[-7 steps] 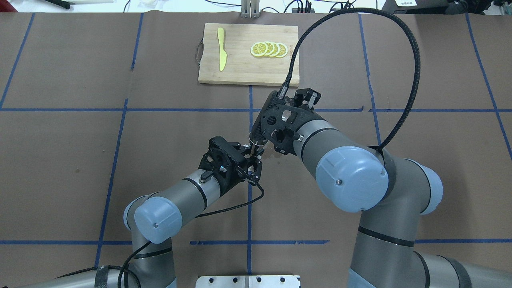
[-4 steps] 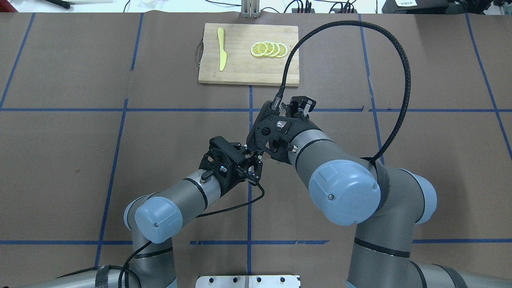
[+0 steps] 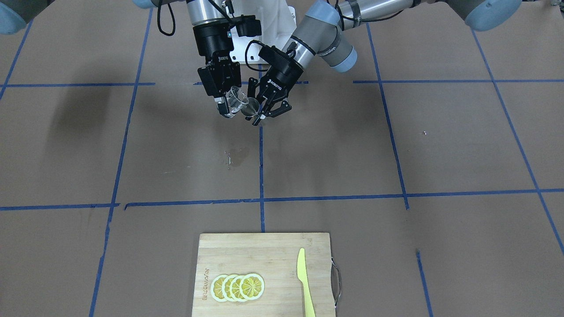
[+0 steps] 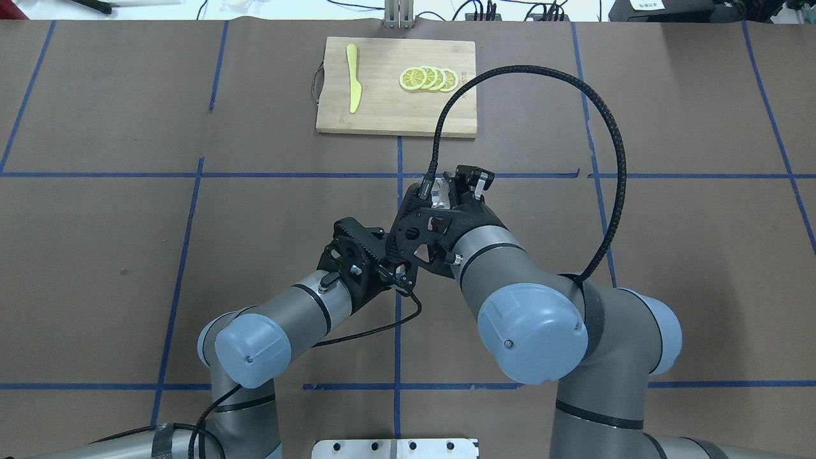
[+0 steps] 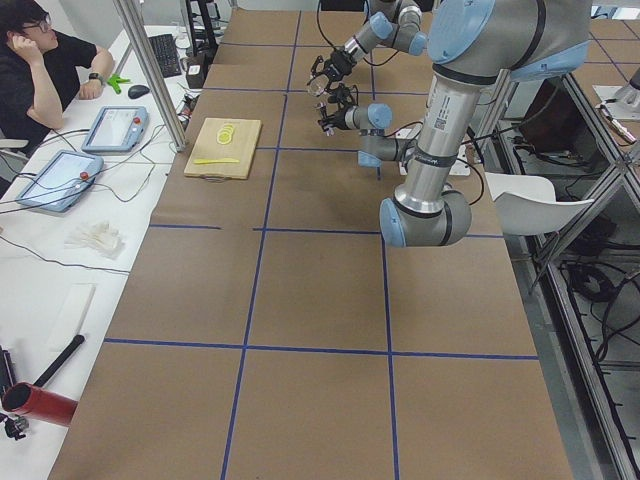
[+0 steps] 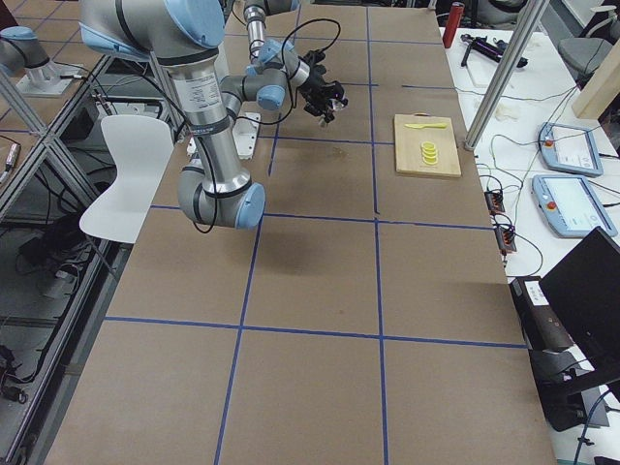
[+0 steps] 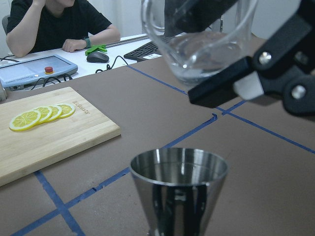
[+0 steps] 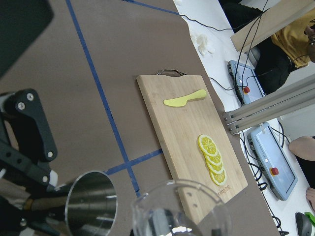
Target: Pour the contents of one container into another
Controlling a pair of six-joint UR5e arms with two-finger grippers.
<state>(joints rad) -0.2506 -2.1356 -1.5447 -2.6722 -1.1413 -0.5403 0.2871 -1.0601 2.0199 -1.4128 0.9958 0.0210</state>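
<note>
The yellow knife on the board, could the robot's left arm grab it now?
Probably not yet. The fingers of the left arm are shut on the metal jigger, right by the glass cup. Nothing stands between it and the yellow knife, but it would have to put the jigger down first.

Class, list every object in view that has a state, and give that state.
glass cup, tilted toward jigger
jigger, upright, mouth up
right gripper, shut on glass cup
left gripper, shut on jigger
lemon slices, overlapping on cutting board
knife, lying flat
</note>
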